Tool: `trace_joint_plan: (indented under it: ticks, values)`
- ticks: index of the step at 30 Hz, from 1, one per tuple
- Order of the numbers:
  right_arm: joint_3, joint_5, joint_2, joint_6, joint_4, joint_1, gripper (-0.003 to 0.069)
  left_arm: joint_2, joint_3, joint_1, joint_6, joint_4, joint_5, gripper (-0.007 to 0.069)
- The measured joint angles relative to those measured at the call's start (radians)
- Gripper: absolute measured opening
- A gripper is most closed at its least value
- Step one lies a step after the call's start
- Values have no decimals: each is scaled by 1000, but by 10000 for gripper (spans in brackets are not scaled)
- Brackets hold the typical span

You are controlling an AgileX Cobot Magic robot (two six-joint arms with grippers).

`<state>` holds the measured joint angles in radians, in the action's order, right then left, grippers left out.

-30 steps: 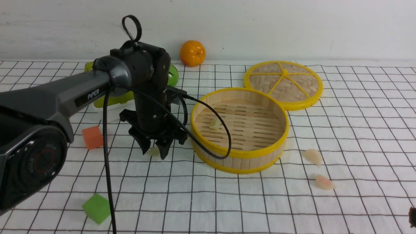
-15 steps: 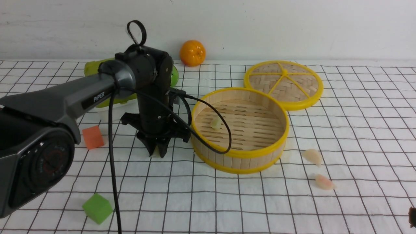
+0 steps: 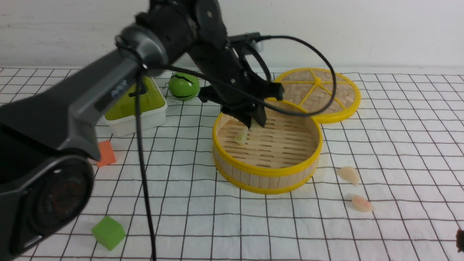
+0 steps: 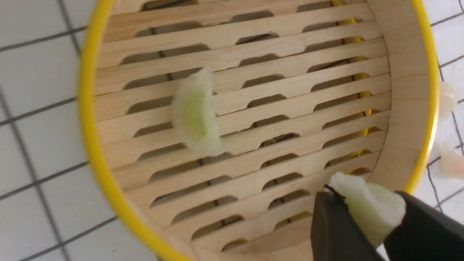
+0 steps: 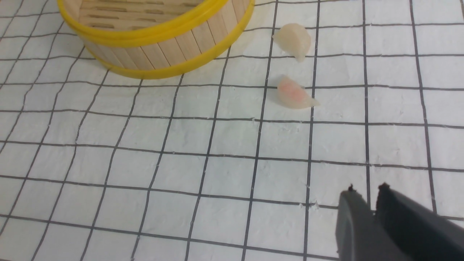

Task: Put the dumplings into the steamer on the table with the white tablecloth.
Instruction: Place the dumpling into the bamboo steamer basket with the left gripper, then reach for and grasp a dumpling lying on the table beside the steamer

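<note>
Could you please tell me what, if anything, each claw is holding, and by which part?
The left claw pinches a pale green translucent crescent dumpling by one end, the rest protruding. The right claw holds nothing.

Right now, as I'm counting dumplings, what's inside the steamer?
One pale green dumpling lies on the steamer floor. A second green dumpling hangs above, pinched in the left gripper, whose jaws hide the slats beneath.
</note>
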<state>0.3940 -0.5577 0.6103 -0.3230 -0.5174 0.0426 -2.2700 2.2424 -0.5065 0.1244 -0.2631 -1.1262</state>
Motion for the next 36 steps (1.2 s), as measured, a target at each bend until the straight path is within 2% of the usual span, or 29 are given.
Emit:
trace_joint_plan:
  ticks: [6, 13, 17, 20, 25, 27, 29, 33, 34, 36]
  values:
    - [0, 0, 0, 0, 0, 0, 93, -98, 0, -67, 116, 192, 122, 178]
    - [0, 0, 0, 0, 0, 0, 93, -133, 0, -69, 189, 263, 190, 195]
    - [0, 0, 0, 0, 0, 0, 101, -134, 0, -69, 193, 263, 196, 349]
    - [0, 0, 0, 0, 0, 0, 102, -127, 0, -69, 194, 254, 191, 433]
    - [8, -51, 7, 0, -13, 0, 104, -50, -2, -69, 178, 224, 119, 465]
    - [32, -113, 40, -3, -13, 0, 108, 18, -3, -69, 130, 216, 72, 449]
    - [103, -188, 118, -28, -22, 0, 120, 144, -3, -74, 59, 216, 18, 389]
    - [208, -225, 243, -90, -41, 0, 153, 303, 2, -79, 21, 215, -68, 262]
    - [263, -232, 320, -125, -64, 0, 180, 372, 2, -79, 11, 220, -103, 190]
    - [310, -236, 412, -167, -90, 0, 227, 438, -13, -79, 10, 238, -115, 120]
